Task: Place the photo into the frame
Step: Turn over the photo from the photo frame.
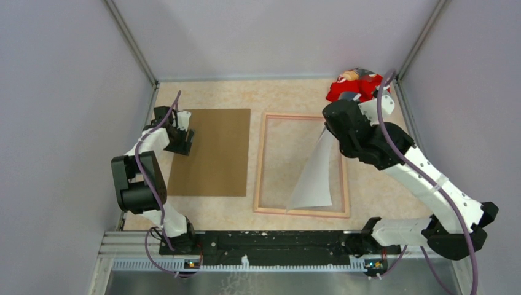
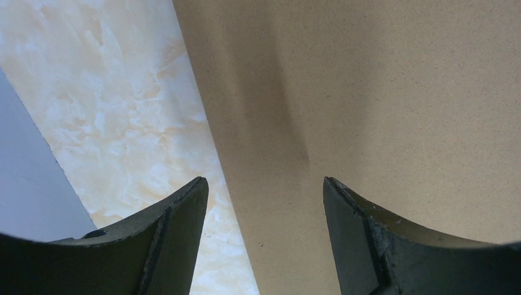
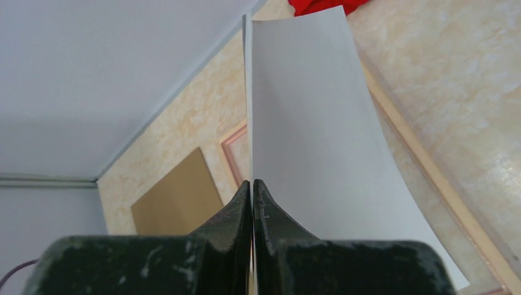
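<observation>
Centre right, the right pincer [image 3: 252, 184] clenches the photo [image 1: 313, 178] by its upper edge. The sheet looks light and floppy, bowing over the frame [image 1: 260, 161]. The left pincer [image 2: 264, 184] gapes, released.

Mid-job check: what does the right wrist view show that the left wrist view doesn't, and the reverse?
Only the right wrist view: the right hand shut on an edge of the photo, white side showing, plus a corner of the frame and a red object.
Only the left wrist view: the left hand, open, holding nothing.
Both: the brown backing board and the marbled tabletop.
</observation>
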